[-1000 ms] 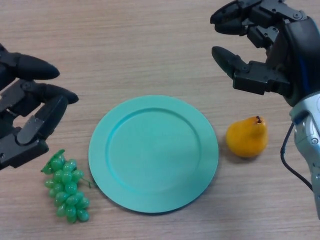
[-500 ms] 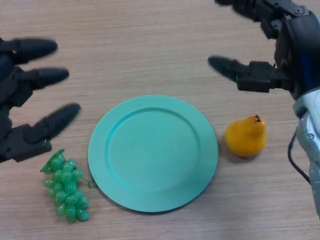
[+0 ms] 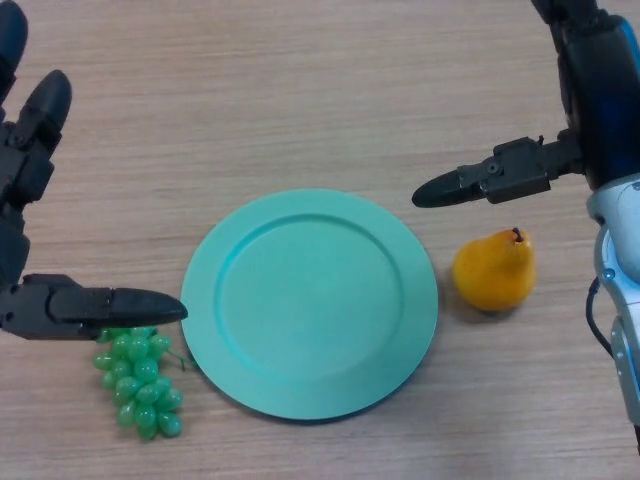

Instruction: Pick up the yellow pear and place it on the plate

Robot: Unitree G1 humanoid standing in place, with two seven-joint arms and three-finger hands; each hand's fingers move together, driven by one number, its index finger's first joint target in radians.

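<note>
Fingers spread on my right hand (image 3: 520, 172), holding nothing; yellow pear (image 3: 493, 271) just below it, stem up, beside plate (image 3: 310, 303).

The round green plate (image 3: 310, 303) sits in the middle of the wooden tabletop (image 3: 250, 100). The yellow pear (image 3: 493, 271) lies just right of it. The bunch of green grapes (image 3: 138, 380) lies at its left.
</note>
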